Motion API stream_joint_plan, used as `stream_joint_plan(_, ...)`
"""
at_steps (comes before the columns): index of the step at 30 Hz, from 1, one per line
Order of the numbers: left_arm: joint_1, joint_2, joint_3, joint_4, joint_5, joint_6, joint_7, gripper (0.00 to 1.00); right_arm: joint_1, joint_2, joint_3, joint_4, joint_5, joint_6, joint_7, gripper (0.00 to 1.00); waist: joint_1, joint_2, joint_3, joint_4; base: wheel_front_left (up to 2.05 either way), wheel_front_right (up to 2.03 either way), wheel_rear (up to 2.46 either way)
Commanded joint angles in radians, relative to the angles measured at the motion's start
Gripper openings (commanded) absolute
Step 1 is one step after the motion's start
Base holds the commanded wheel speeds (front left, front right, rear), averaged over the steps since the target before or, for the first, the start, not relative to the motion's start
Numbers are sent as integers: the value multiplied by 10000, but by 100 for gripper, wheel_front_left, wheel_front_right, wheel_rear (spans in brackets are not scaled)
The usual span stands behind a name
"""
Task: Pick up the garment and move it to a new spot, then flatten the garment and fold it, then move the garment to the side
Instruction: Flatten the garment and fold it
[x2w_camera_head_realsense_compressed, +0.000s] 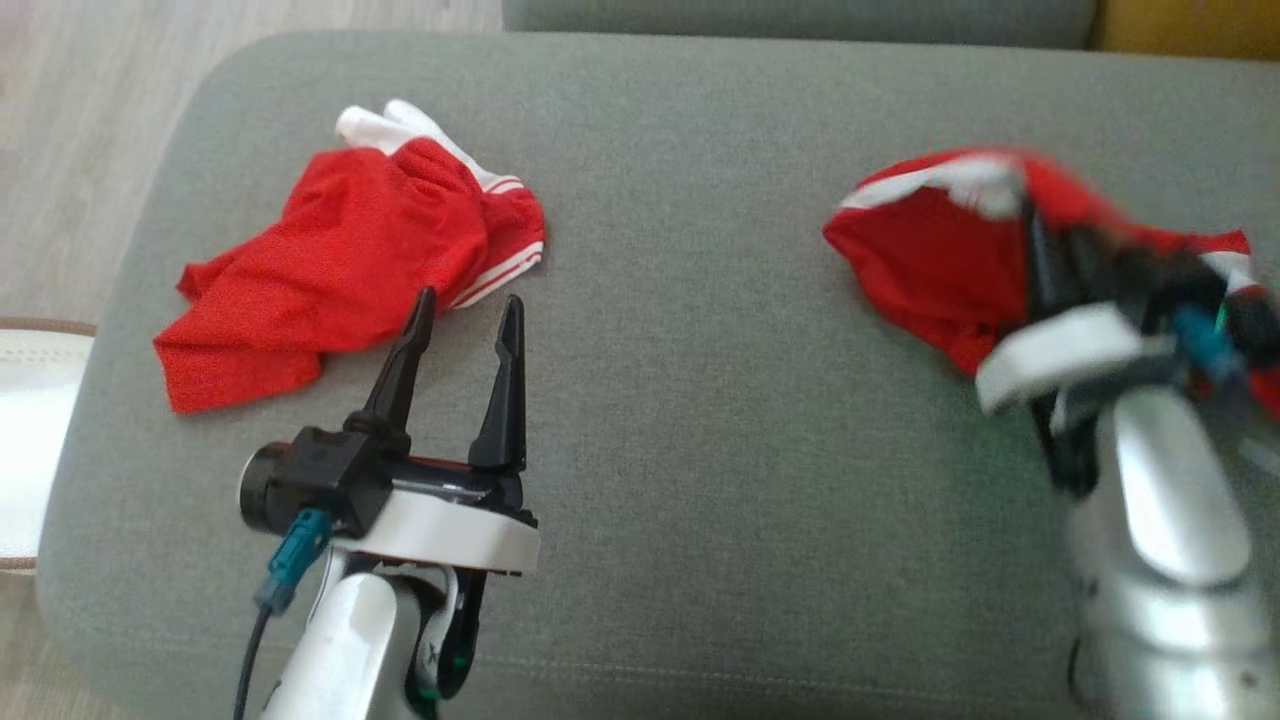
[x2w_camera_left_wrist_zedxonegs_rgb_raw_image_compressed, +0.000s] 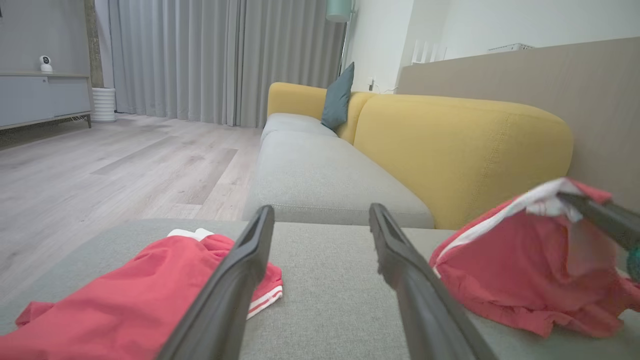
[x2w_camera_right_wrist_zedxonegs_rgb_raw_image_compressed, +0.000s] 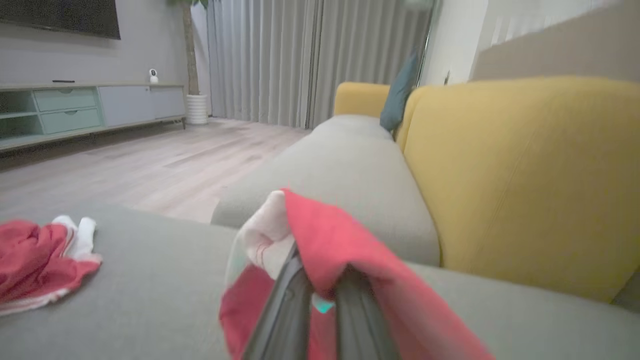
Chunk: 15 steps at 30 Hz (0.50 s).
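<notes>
Pick-up step: garment (x2w_camera_head_realsense_compressed: 920, 260), far right on seat (x2w_camera_head_realsense_compressed: 680, 400), is pinched by R gripper (x2w_camera_right_wrist_zedxonegs_rgb_raw_image_compressed: 320, 285), L gripper (x2w_camera_head_realsense_compressed: 470, 320) spread & empty near 2nd garment (x2w_camera_head_realsense_compressed: 340, 260) at left; next, a lift w/o slip is needed.

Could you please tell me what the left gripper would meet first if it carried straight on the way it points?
Probably the striped hem of the left red garment, just ahead of the left gripper; if it rides above that, only grey cushion follows. Height is unclear.
</notes>
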Motion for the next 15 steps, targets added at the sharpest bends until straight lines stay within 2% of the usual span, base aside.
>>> stream_joint_plan(1,-219,56,295,-329,-69,60,-51,100,-702,-28,221,-449,-171,40,43,0,0,0,-136,84,0,0,0)
stream_joint_plan(6,-58,56,243,-321,-161,156,-51,100,-2511,-28,450,-455,-966,40,416,0,0,0,-523,355,0,0,0)
stream_joint_plan(10,155,56,202,-358,-235,288,-51,100,-3981,-100,591,261,-1353,40,128,0,0,0,-803,593,0,0,0)
stream_joint_plan(15,347,56,295,-436,-248,379,-51,100,-4013,-177,1118,717,-1090,40,-292,0,0,0,-893,546,0,0,0)
